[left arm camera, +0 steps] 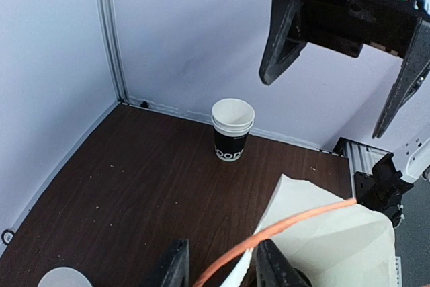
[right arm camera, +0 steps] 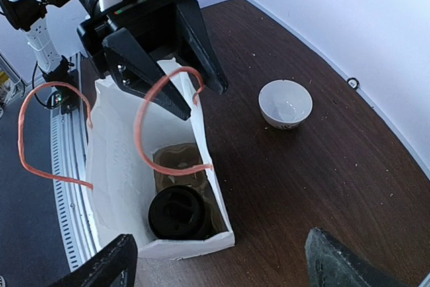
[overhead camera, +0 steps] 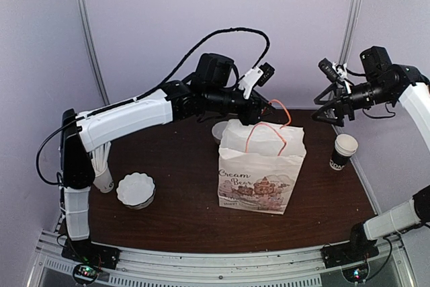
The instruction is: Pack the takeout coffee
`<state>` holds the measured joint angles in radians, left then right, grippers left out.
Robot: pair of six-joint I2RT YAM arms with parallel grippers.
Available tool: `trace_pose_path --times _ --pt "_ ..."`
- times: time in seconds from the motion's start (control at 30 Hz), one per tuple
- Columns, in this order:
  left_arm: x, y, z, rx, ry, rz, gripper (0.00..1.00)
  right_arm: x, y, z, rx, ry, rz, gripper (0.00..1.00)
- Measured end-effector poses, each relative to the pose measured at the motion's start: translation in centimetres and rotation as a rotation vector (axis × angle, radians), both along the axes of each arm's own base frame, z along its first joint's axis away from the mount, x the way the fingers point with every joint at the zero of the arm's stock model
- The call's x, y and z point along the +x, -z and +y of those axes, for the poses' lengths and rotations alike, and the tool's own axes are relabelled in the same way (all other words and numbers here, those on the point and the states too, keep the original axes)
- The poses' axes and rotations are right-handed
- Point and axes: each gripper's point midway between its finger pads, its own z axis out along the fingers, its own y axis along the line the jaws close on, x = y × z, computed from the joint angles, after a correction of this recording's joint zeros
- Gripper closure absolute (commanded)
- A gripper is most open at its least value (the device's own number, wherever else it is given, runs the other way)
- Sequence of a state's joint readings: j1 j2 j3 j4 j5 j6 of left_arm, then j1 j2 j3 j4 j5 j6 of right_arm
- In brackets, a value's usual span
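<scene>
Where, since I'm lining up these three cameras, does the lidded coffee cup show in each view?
Top external: not visible, hidden inside the white paper bag at centre.
Left wrist: not visible; only the bag's top shows, lower right.
Right wrist: the lidded coffee cup sits low centre, inside the bag, with the brown carrier.
Shared landmark: the bag's orange handle.

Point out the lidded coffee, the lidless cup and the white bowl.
lidded coffee (right arm camera: 177,212): right wrist view, middle of its black lid.
lidless cup (left arm camera: 230,144): left wrist view, black side wall.
white bowl (right arm camera: 285,103): right wrist view, inner surface.
</scene>
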<state>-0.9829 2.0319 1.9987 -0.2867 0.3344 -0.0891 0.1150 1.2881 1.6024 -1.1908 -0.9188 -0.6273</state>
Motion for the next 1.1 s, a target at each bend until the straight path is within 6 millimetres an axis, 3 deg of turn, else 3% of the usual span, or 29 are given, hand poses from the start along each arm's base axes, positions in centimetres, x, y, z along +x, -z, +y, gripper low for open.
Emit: trace_pose_path --times 0.2,0.33,0.43,0.53,0.63,0.8,0.87,0.97,1.1 --pt "0.0 -0.1 -0.9 -0.013 0.027 0.005 0.53 0.0 0.4 -0.1 -0.004 0.004 0.001 0.11" --pt "0.2 0.4 -0.7 0.008 0.016 0.008 0.25 -0.4 0.4 -0.1 -0.004 0.005 -0.003 0.1" --pt "0.7 0.5 -0.1 0.041 -0.023 -0.017 0.14 -0.5 0.4 -0.1 -0.004 0.005 -0.004 0.07" --pt "0.7 0.0 1.2 0.081 -0.051 -0.05 0.09 -0.6 0.5 -0.1 -0.003 0.006 -0.002 0.04" --pt "-0.1 -2.0 2.9 0.096 -0.046 -0.084 0.09 -0.3 0.7 -0.2 0.0 0.019 -0.004 0.03" --pt "-2.6 -6.3 7.1 0.1 -0.053 -0.138 0.09 1.7 0.7 -1.4 -0.02 0.136 -0.02 0.03" --pt "-3.4 -7.3 10.1 0.124 -0.099 -0.157 0.11 3.1 0.5 -2.5 -0.039 0.217 -0.043 0.03" --pt "-3.5 -7.4 14.5 0.189 -0.214 -0.167 0.14 5.0 1.0 -4.5 -0.074 0.342 -0.071 0.03" --pt "-1.7 -6.1 21.7 0.32 -0.463 -0.142 0.24 6.4 3.1 -6.8 -0.115 0.462 -0.056 0.03"
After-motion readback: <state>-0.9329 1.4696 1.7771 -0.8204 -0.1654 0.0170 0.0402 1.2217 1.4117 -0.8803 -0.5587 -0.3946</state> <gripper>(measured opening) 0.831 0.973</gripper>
